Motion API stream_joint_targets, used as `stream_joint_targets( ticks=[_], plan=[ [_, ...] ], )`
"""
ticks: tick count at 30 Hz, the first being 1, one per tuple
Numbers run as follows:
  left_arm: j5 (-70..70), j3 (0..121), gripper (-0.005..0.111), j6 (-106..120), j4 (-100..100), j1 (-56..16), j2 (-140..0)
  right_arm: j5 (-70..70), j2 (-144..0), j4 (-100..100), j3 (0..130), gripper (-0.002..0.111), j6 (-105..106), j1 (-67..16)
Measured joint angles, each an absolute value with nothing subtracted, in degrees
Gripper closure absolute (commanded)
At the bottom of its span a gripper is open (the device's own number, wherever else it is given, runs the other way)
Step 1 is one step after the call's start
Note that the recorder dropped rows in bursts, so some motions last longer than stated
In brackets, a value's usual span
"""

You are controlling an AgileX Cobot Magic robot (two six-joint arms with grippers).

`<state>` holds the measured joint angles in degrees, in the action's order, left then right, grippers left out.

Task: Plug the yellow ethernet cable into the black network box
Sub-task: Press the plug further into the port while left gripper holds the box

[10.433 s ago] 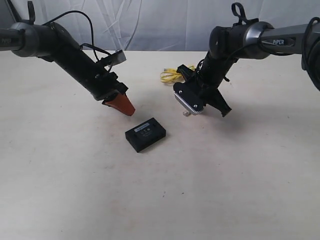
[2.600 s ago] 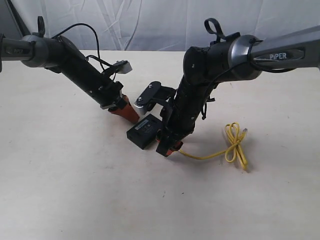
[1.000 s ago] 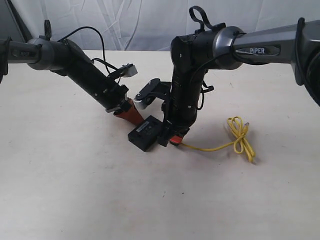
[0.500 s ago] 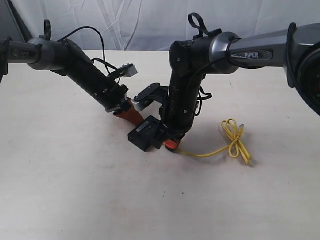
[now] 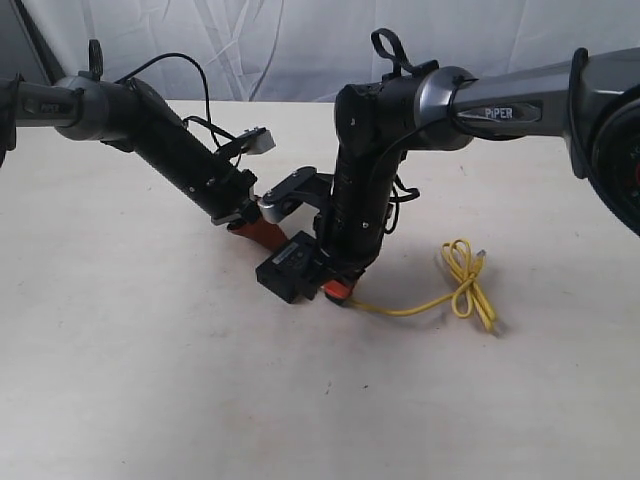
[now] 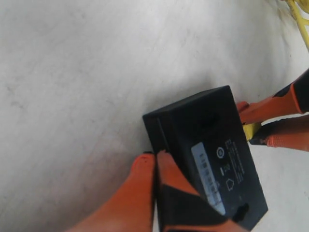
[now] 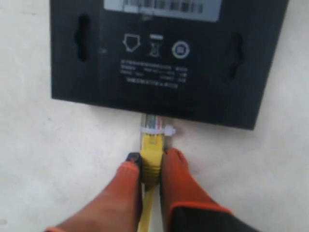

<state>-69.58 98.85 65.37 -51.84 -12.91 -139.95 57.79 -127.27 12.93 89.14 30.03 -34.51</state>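
The yellow cable [image 5: 425,306] is clamped by the right gripper [image 7: 150,160] just behind its clear plug [image 7: 153,124]. The plug is held against the edge of the black box [image 7: 207,87] on the table [image 5: 150,350]; seating cannot be confirmed. The opposite side is touched by the left gripper [image 6: 155,162], jaws together.

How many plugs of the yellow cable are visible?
2. One plug is at the black box, held by the right gripper; the other plug lies free by the loop on the table.

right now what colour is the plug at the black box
Clear plastic plug on the yellow ethernet cable; best seen in the right wrist view.
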Motion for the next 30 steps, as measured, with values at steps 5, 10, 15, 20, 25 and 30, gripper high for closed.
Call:
stream_joint_targets(
  ticks=[5, 10, 15, 20, 25, 30],
  plan=[
    [-69.6, 98.8, 0.107, 65.4, -51.8, -12.9, -140.0, 57.3, -127.3, 12.8, 89.1, 0.109, 29.8, -34.5],
    [-69.6, 98.8, 0.107, 65.4, -51.8, -12.9, -140.0, 57.1, -127.3, 12.6, 89.1, 0.109, 29.5, -34.5],
    [-69.6, 98.8, 0.107, 65.4, -51.8, -12.9, -140.0, 57.1, -127.3, 12.6, 89.1, 0.109, 29.5, -34.5],
    [-69.6, 98.8, 0.107, 65.4, -51.8, -12.9, -140.0, 57.4, -127.3, 12.3, 89.1, 0.109, 29.4, -34.5],
    [-69.6, 98.8, 0.107, 65.4, -51.8, -12.9, -140.0, 57.7, -127.1, 9.8, 89.1, 0.109, 28.2, -34.5],
    [-69.6, 98.8, 0.107, 65.4, -51.8, -12.9, -140.0, 57.8, -127.1, 9.7, 89.1, 0.109, 27.9, -34.5]
  ],
)
